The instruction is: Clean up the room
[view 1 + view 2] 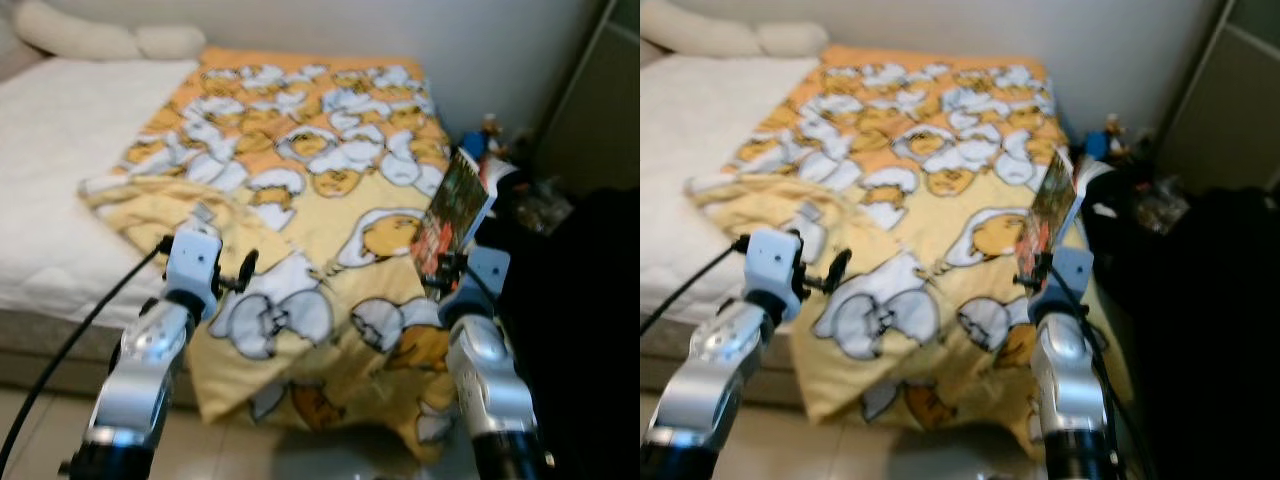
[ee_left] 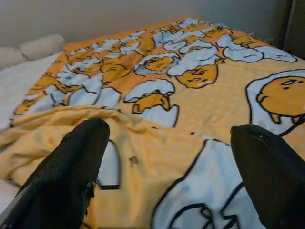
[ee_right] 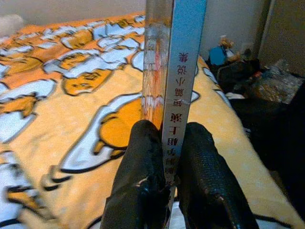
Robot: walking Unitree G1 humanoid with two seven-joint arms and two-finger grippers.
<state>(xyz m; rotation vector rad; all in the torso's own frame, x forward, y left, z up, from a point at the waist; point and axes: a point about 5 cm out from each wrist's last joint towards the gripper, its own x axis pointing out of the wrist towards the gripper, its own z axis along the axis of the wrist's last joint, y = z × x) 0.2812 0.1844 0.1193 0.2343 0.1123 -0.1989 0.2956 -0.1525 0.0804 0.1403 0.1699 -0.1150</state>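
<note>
The right gripper (image 3: 170, 167) is pinching a book (image 1: 452, 215) by its lower edge, holding it upright over the bed's (image 1: 60, 200) foot-end corner. Thin, stiff and light, the book is likely to pivot unless gripped near the spine. The left gripper (image 2: 169, 157) is hovering spread over the blanket (image 1: 320, 180) on the bed.

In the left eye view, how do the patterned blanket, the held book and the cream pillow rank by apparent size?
1. Patterned blanket, by far largest.
2. Cream pillow and book in the right hand look alike; the book is nearer, so unranked.
</note>
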